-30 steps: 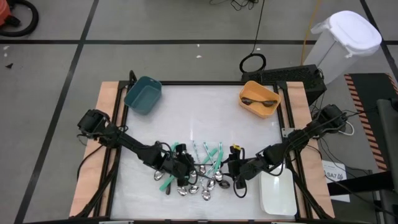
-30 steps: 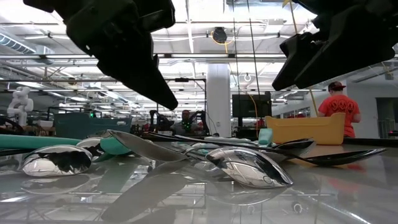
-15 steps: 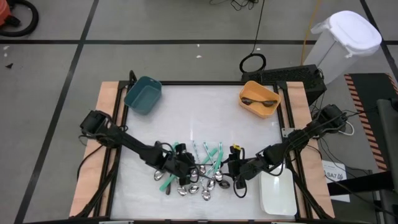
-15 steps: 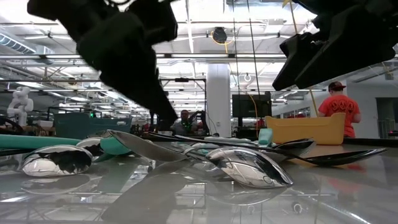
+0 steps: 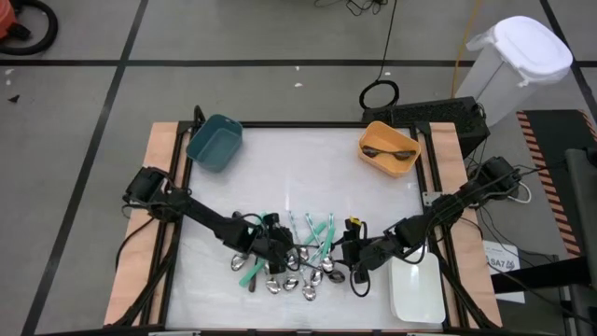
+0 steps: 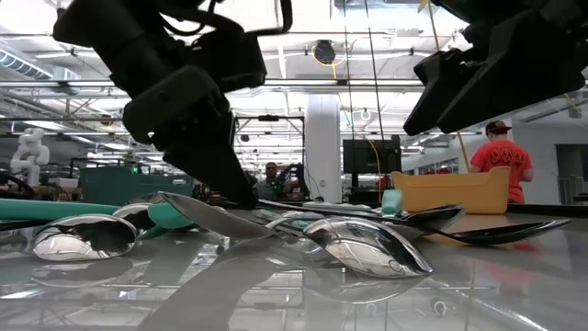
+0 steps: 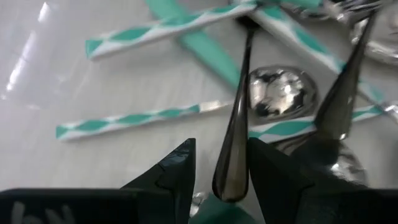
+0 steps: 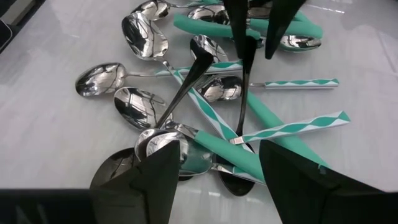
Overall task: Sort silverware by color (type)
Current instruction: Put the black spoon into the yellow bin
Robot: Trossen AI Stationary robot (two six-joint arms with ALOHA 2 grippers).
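The silverware (image 5: 303,257) lies in a loose pile near the table's front: shiny silver spoons (image 8: 142,36), teal-handled pieces (image 8: 273,127) and dark spoons, crossing one another. My left gripper (image 5: 278,250) is low over the pile's left part, slanting down, open. Its fingers stand on either side of a dark spoon's handle (image 7: 239,99) at its free end, with no plain touch. That spoon (image 8: 242,93) rests across teal handles. My right gripper (image 5: 353,259) hangs open above the pile's right side, nothing between its fingers.
A teal bin (image 5: 215,142) stands at the far left. An orange bin (image 5: 390,149) at the far right holds dark utensils. A white bin (image 5: 416,289) sits at the near right beside my right arm. Bare table lies between the pile and the far bins.
My left gripper has come down toward the pile and a little toward the table's back, its fingers now level with the dark spoon's handle. The gap between its fingers looks the same. The silverware has not moved.
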